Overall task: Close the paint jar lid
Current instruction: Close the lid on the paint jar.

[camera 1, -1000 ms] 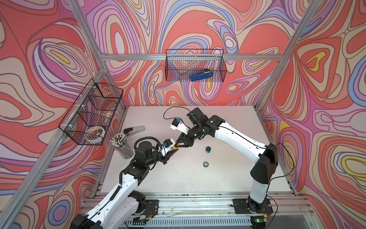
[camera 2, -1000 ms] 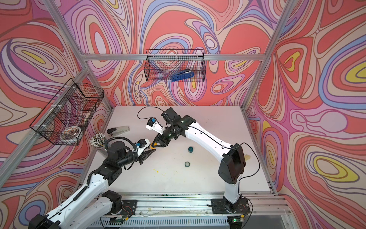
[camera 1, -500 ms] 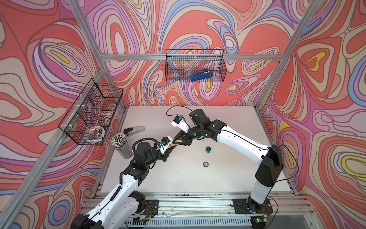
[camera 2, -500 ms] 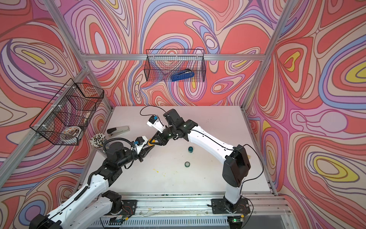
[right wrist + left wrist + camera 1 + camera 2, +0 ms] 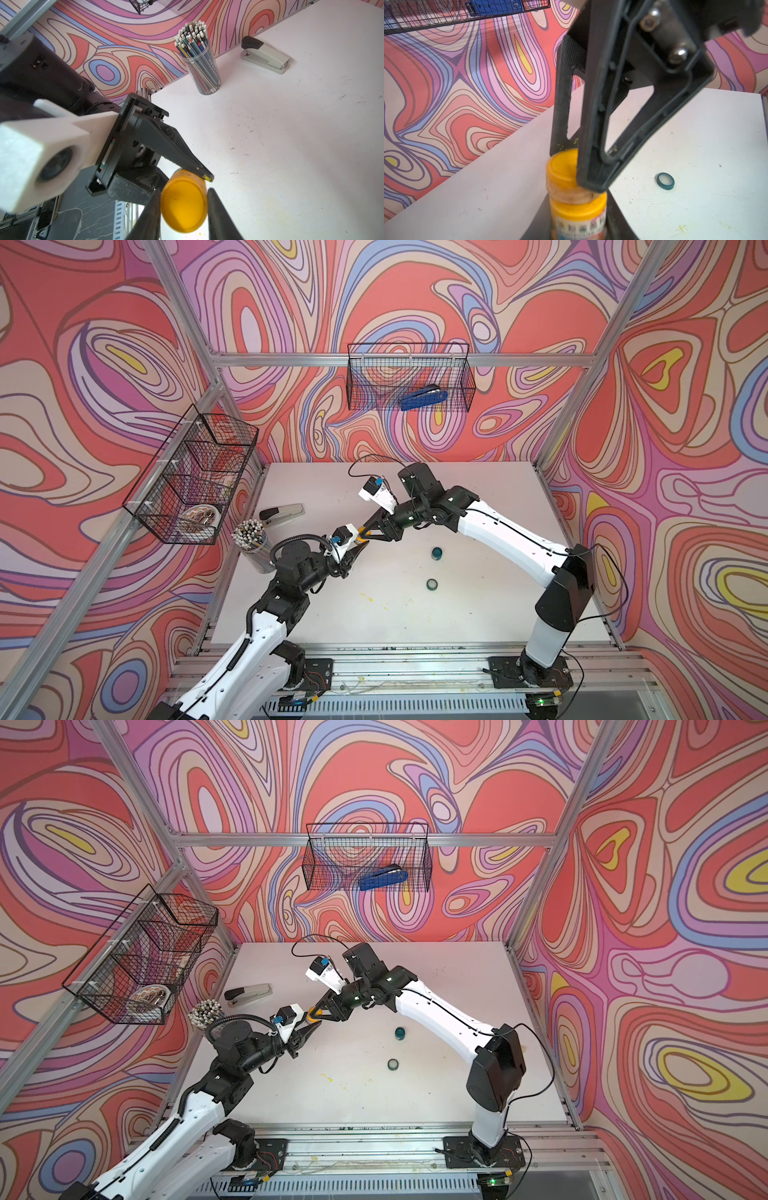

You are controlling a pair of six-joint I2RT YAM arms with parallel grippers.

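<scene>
A yellow paint jar is held off the table, with my left gripper shut on its labelled body. The yellow lid sits on the jar's mouth, and a pale, stained band of neck shows under it. My right gripper is shut on the lid, one finger on each side. In both top views the two grippers meet tip to tip over the table's left middle, left gripper, right gripper, with the lid between them.
A small teal jar and its loose teal lid lie right of centre on the white table. A pencil cup and grey stapler stand at the left edge. Wire baskets hang on the left and back walls.
The right wrist has turned a little with the lid in its grip, and the joined grippers have risen slightly. Both grips are unchanged.
</scene>
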